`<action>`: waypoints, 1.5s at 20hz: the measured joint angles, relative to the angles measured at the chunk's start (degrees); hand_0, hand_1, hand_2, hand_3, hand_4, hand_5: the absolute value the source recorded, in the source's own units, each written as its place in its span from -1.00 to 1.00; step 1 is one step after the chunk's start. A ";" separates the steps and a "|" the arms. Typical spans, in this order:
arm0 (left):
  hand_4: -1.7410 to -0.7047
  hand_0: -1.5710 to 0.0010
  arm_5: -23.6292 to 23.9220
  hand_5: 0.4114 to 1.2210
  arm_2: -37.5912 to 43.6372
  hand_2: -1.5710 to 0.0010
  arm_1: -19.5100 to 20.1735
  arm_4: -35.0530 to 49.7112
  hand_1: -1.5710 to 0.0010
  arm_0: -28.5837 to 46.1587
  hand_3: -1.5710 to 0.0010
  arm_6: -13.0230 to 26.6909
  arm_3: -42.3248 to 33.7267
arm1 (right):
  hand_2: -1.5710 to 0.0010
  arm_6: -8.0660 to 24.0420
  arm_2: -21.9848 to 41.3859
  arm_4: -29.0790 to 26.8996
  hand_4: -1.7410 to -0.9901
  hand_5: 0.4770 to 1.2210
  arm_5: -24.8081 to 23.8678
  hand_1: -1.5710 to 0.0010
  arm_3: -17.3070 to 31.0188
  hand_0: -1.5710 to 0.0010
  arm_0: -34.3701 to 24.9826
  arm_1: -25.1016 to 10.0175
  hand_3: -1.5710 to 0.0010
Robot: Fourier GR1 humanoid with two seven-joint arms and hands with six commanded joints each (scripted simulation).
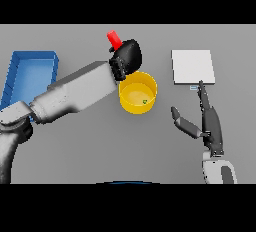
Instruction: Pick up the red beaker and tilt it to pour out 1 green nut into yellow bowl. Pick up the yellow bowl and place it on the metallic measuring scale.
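One green nut already in yellow bowl, near its right wall. Red beaker clamped in left robot hand, just behind bowl's far rim, tilted. Judgement: pour looks done; level beaker now so no second nut drops, set it down clear of bowl. Right robot hand idle, fingers spread apart, just before metallic scale at right. Bowl sits mid-bench, scale near. Blue tray far left, contents not visible.
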 measured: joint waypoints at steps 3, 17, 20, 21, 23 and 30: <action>-0.99 -1.00 -0.16 1.00 -3.33 -1.00 -0.73 -1.41 -1.00 -1.60 -1.00 -1.70 1.30 | 1.00 -1.01 -0.05 -0.11 0.43 -0.69 -0.04 1.00 0.44 1.00 0.28 0.10 1.00; -0.93 -1.00 6.48 1.00 -0.25 -0.91 5.37 3.70 -1.00 -17.70 -0.57 -7.29 9.79 | 1.00 -1.73 -0.46 -0.92 0.49 -0.69 0.15 1.00 0.64 1.00 -0.96 -0.03 1.00; -0.96 -1.00 6.11 1.00 4.92 -0.95 6.75 8.93 -1.00 -20.62 -0.78 -4.81 15.42 | 1.00 -1.99 -0.22 -2.33 0.46 -0.68 1.10 1.00 1.23 1.00 -0.81 0.86 1.00; -0.97 -1.00 6.05 1.00 7.42 -0.96 7.39 11.52 -1.00 -21.09 -0.76 -3.67 17.78 | 1.00 -2.81 -0.57 -2.74 0.44 -0.68 1.19 1.00 0.96 1.00 -0.74 0.54 1.00; -0.98 -1.00 7.77 1.00 14.19 -0.98 9.41 18.52 -1.00 -20.67 -0.74 0.28 22.13 | 1.00 -2.19 -0.64 -2.91 0.42 -0.69 1.22 1.00 1.25 1.00 -1.31 0.59 1.00; -1.00 -1.00 16.53 1.00 29.99 -1.00 18.82 40.62 -1.00 -11.58 -0.82 3.32 26.09 | 1.00 -3.79 -1.12 -3.31 0.37 -0.70 1.79 1.00 1.92 1.00 -2.36 -0.63 1.00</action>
